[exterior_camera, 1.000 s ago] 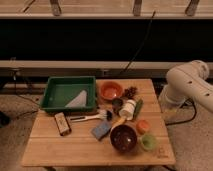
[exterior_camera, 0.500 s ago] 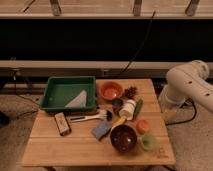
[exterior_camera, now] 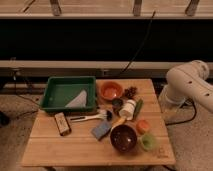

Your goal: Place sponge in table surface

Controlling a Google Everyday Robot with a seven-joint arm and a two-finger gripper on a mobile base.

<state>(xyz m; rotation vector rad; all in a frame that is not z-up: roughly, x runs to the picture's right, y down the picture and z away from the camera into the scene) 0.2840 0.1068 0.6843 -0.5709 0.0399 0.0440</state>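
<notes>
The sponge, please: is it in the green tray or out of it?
Out: the sponge lies on the tabletop beside the dark bowl. The hand is in view, right of the table.

Arm (exterior_camera: 191, 84): cut off at 3 o'clock edge; gripper in view, right of the table. Dark cluster (exterior_camera: 131, 92), 3 o'clock of orange bowl (exterior_camera: 110, 90): unidentifiable.

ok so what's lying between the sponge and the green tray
A pale-handled brush lies between the sponge and green tray, per the camera view. The gripper is in view at the arm's lower end, right of the table surface.
</notes>
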